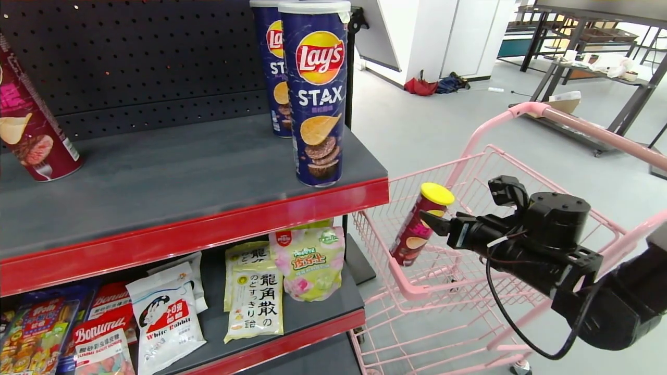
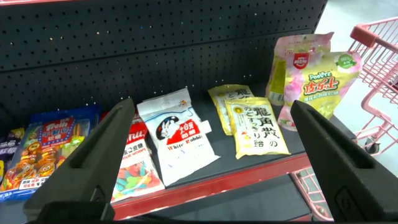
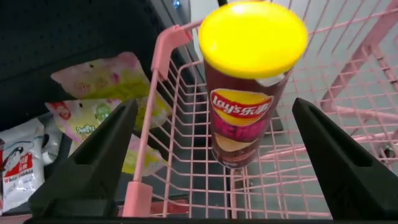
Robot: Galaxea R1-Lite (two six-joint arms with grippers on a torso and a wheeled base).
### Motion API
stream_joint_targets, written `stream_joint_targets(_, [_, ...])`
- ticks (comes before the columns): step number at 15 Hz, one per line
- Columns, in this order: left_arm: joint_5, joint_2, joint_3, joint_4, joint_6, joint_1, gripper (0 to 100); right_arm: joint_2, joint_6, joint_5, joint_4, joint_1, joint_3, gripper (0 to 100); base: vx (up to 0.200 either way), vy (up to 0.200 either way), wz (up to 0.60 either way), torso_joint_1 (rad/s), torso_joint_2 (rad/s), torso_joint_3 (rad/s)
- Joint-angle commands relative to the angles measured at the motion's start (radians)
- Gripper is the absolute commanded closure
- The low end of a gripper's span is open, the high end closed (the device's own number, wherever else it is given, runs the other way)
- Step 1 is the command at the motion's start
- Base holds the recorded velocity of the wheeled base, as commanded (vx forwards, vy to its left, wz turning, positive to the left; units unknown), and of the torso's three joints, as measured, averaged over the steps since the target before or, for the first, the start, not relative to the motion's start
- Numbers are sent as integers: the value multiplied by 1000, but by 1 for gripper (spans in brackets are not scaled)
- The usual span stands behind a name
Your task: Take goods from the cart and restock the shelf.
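A maroon chip can with a yellow lid [image 1: 419, 224] [image 3: 245, 106] stands tilted inside the pink cart [image 1: 521, 112], near the cart's shelf-side corner. My right gripper [image 1: 440, 223] [image 3: 214, 107] is open just to the right of the can, with a finger on either side and neither touching it. On the grey top shelf [image 1: 172, 177] stand two blue chip cans [image 1: 318, 94] at the right end and a maroon can [image 1: 31, 130] at the far left. My left gripper [image 2: 212, 104] is open and empty, facing the lower shelf [image 2: 249, 177].
Snack bags lie on the lower shelf: a white candy bag [image 1: 167, 317], yellow lozenge bags [image 1: 255, 291] and an upright green-pink bag [image 1: 310, 263]. The middle of the top shelf is bare. Metal tables [image 1: 589, 57] stand beyond the cart.
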Motion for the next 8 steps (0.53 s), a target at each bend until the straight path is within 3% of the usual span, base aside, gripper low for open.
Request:
stream_joint_targets(1, [1, 0, 0, 0, 0, 0, 0, 76, 0, 0, 0, 7, -15, 0, 0, 0, 0, 0, 0, 0])
stream_joint_targets(8, [1, 0, 0, 0, 0, 0, 0, 191, 55, 0, 0, 2, -121, 0, 0, 0, 0, 0, 0, 0])
